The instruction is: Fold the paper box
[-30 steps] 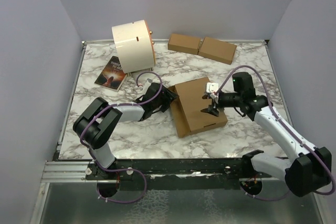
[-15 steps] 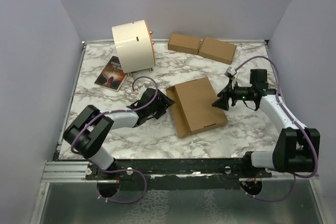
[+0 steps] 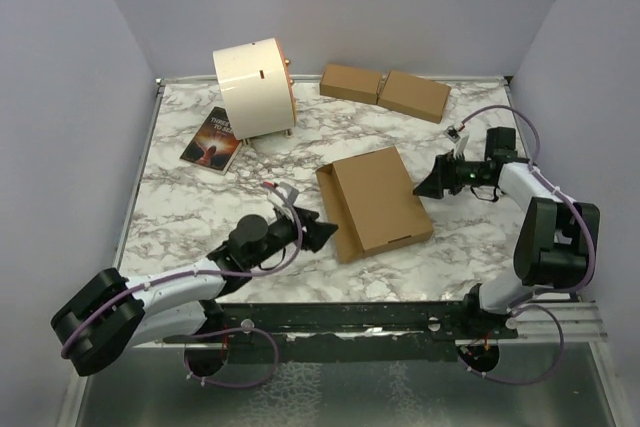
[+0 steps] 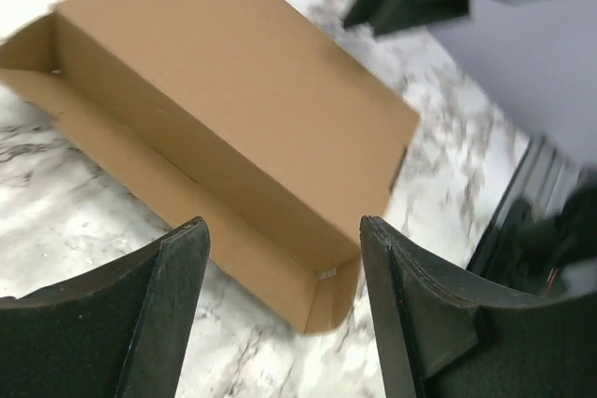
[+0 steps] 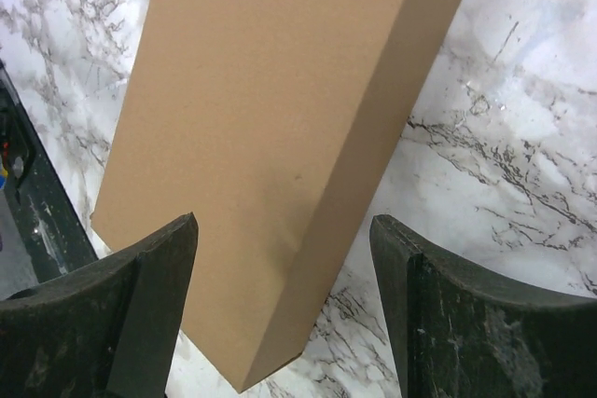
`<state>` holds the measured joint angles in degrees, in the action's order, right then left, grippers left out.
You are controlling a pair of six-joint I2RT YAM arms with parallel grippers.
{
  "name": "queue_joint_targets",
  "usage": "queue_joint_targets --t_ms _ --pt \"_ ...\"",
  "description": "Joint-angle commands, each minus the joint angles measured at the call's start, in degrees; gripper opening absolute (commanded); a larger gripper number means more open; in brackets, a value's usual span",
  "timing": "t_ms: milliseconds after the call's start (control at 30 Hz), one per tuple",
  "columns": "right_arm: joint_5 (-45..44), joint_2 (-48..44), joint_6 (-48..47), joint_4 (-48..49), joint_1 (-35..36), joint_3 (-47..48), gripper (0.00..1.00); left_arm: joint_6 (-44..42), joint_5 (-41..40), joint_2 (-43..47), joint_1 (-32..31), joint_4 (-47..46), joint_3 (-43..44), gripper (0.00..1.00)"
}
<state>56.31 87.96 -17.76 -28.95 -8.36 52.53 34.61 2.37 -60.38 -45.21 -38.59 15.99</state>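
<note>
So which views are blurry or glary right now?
Left wrist: some motion blur, with the box edges soft and the top right corner smeared worst. Right wrist: sharp, with crisp veins in the marble table and the box evenly lit. Top external: flat, even light, soft shadows, no glare on the box.

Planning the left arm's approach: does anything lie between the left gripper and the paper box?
Nothing lies there. The left wrist view shows only a short strip of bare marble table between the open left gripper and the paper box.
</note>
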Motion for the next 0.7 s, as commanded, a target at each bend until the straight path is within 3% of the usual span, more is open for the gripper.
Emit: queue_joint_targets --t_ms 0,167,333,667 --pt "-0.21 4.75 -0.96 -3.26 -0.25 3.24 0.74 -20.26 1.78 1.91 -6.30 -15.25 -7.62 0.67" --pt "3.08 9.25 -3.95 -6.31 -0.25 5.08 0.68 -29.94 4.89 1.64 -11.32 -18.93 -11.17 0.67" --pt "4.84 13.47 -6.07 -8.87 -0.14 7.38 0.59 -34.99 5.52 -5.66 -15.00 -20.27 -10.41 0.68" --pt "3.34 14.59 -5.14 -7.78 0.27 7.45 0.57 -39.86 3.81 -21.91 -17.65 -27.78 -5.28 0.68"
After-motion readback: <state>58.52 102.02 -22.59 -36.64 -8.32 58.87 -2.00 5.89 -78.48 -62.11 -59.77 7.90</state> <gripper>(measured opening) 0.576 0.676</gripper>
